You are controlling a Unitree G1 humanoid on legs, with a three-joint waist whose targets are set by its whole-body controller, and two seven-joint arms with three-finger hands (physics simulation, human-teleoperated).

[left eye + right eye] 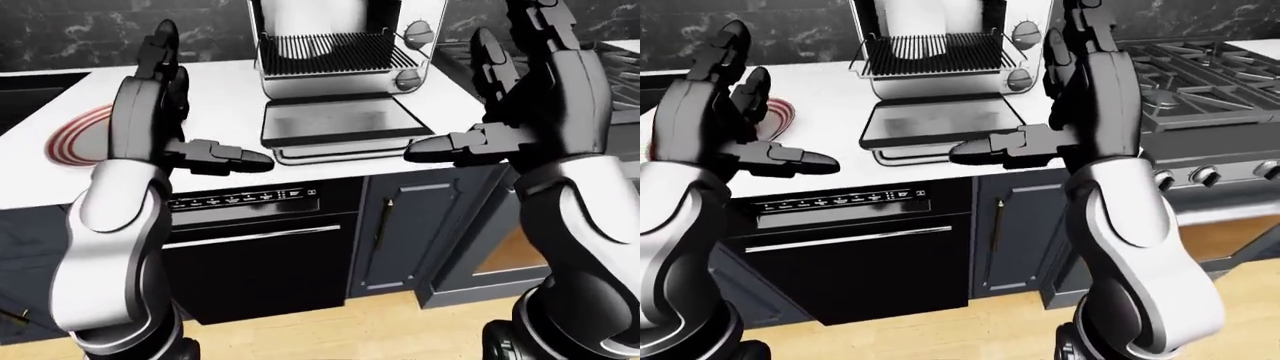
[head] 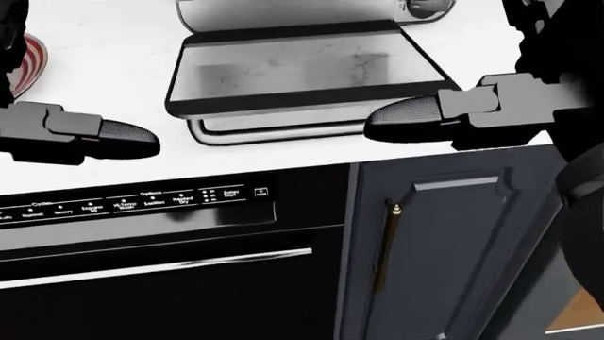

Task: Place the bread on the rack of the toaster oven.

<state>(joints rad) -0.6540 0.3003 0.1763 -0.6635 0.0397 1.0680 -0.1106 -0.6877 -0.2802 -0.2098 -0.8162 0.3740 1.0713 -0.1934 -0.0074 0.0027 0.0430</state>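
toaster oven (image 1: pixel 340 60) sits on the white desk (image 1: pixel 215 97) at top centre of the left-eye view, door (image 1: pixel 338 127) dropped flat toward the robot, wire rack (image 1: pixel 330 54) showing inside with nothing on it. no bread shows in any view, can't tell where it is. red-ringed plate (image 1: pixel 80 135) lies on the desk left of the oven, well apart from it, partly hidden by the left arm. left hand (image 1: pixel 165 97) raised above the desk edge left of the oven door, fingers (image 1: pixel 225 156) spread and released, holding nothing. right hand (image 1: pixel 520 90) raised on the other side of the door, fingers (image 1: pixel 445 146) spread, also empty. below the desk: black dishwasher (image 1: pixel 255 247) with a control strip, beside it to the right a dark blue cabinet door (image 2: pixel 444 248) with a brass handle (image 2: pixel 385 244). gas stove (image 1: pixel 1200 82) at right of the right-eye view, knobs along its edge. wood floor (image 1: pixel 970 330) at bottom.
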